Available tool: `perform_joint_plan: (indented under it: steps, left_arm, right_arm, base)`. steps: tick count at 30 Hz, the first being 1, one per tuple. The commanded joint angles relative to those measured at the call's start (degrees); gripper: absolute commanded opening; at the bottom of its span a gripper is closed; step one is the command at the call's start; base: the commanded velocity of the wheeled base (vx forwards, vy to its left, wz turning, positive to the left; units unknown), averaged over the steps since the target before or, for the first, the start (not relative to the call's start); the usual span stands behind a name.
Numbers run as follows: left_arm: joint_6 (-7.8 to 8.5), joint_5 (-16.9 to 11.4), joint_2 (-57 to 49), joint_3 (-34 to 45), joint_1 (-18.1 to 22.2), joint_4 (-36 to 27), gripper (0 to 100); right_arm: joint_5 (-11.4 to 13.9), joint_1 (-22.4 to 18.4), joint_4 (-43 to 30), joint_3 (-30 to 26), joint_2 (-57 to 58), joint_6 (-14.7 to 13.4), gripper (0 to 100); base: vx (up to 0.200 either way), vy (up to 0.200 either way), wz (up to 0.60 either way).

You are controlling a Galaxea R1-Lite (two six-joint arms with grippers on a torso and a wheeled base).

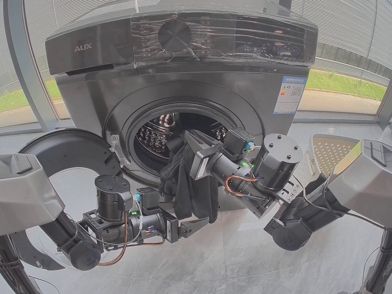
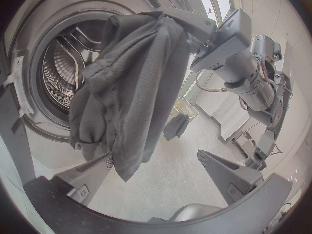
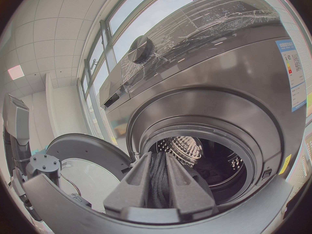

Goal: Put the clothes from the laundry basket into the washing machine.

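Observation:
My right gripper (image 1: 188, 137) is shut on a dark grey garment (image 1: 190, 184) and holds it just in front of the washing machine's round drum opening (image 1: 179, 139). The cloth hangs down in folds from the fingers to below the opening's rim. In the right wrist view the bunched garment (image 3: 159, 179) sits between the two pads, with the drum opening (image 3: 208, 166) right behind. My left gripper (image 1: 200, 224) is lower, under the cloth's hem, open. In the left wrist view the garment (image 2: 133, 91) dangles with its lower edge against one of the open fingers (image 2: 94, 168).
The washing machine door (image 1: 67, 152) stands swung open at the left. A pale laundry basket (image 1: 326, 152) stands on the floor at the right, behind my right arm; in the left wrist view another dark garment (image 2: 177, 125) hangs over the basket (image 2: 185, 109) rim. Grey tiled floor lies in front.

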State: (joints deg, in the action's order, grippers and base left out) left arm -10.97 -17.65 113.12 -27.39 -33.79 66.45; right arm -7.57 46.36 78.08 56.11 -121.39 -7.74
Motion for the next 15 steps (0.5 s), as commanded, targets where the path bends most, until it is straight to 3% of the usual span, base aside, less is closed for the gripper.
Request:
perform_joint_plan:
  steps: [1,9,15]
  left_arm:
    - [-0.45,-0.10,-0.26,0.06,-0.84,0.43,100]
    - [-1.86,0.78,1.32,-1.88,-0.92,0.79,100]
    - [0.25,6.75,6.59,-4.78,-0.49,2.37,100]
  right_arm:
    - [0.01,-0.04,0.05,-0.04,0.02,0.01,0]
    - [0.01,-0.04,0.05,-0.04,-0.33,-0.08,0]
    - [0.01,0.22,0.05,-0.04,-0.25,0.01,0]
  base:
    - [0.000,0.000,0.00]
    - [0.000,0.000,0.00]
    - [0.000,0.000,0.00]
